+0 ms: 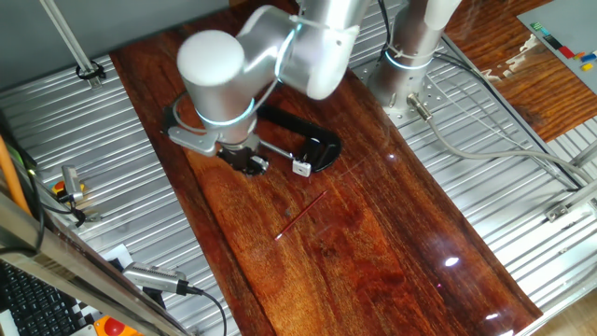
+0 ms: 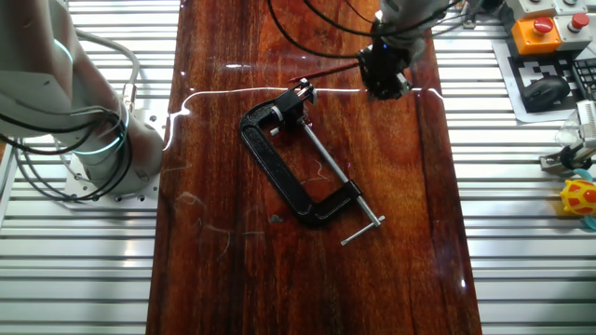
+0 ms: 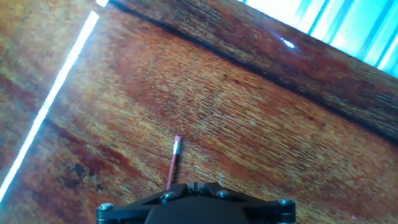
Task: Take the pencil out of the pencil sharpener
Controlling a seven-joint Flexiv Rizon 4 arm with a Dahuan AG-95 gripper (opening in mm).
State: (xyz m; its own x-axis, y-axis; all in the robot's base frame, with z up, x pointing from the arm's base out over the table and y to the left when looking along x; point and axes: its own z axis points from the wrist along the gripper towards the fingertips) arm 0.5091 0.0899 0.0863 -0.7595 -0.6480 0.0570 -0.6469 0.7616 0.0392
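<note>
Pencil point(image 3: 173, 160) looks light, thin, easily snapped; pinch mid-shaft, gently. The hand point(image 2: 384, 79) is clenched.

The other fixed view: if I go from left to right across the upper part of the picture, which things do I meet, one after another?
Robot base → pencil sharpener → pencil → gripper → orange button box. The black clamp is left out, because it spans several of these.

The thin red pencil point(image 1: 300, 217) lies flat, apart from the small white pencil sharpener point(image 1: 301, 168).
</note>
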